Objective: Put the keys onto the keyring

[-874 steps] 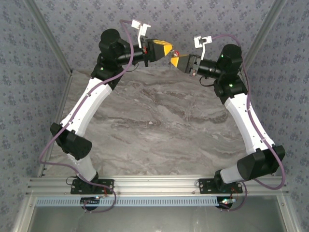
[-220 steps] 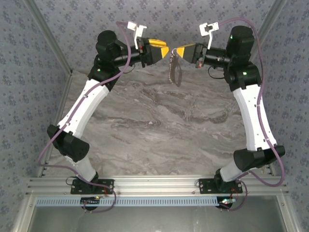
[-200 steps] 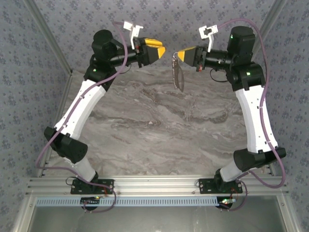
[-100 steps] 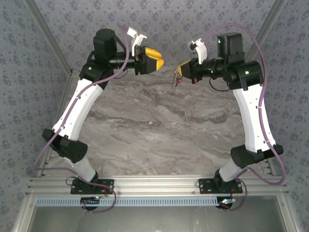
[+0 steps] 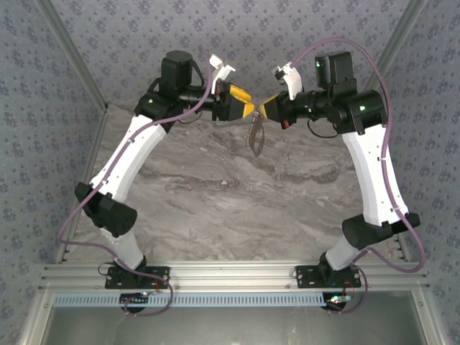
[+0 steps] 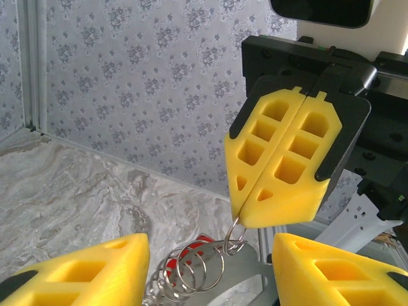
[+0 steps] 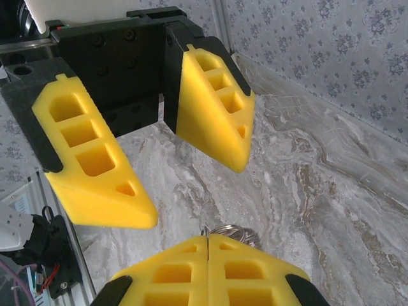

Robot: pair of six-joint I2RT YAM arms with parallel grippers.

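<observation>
My right gripper (image 5: pixel 264 109) is shut on the keyring (image 6: pixel 233 241), pinching a small steel loop at its fingertips high above the table's far edge. Below it hangs a bunch of linked rings (image 5: pixel 255 136) with a flat metal strap and a red key (image 6: pixel 191 252) behind the rings. In the right wrist view the keyring (image 7: pixel 237 231) pokes out just past my shut right gripper (image 7: pixel 209 241). My left gripper (image 5: pixel 246 109) faces it tip to tip, jaws open. In the left wrist view, my left gripper (image 6: pixel 210 261) straddles the hanging rings without touching them, below the right gripper (image 6: pixel 242 211).
The grey marble table (image 5: pixel 230 194) lies well beneath both grippers. Patterned walls (image 5: pixel 287 29) close in the back and sides, with a metal frame post (image 6: pixel 30 64) in the far corner. An aluminium rail (image 5: pixel 230 277) carries both arm bases at the near edge.
My left gripper has moved down until its tips almost meet the right gripper's. The right gripper closed on the keyring.
</observation>
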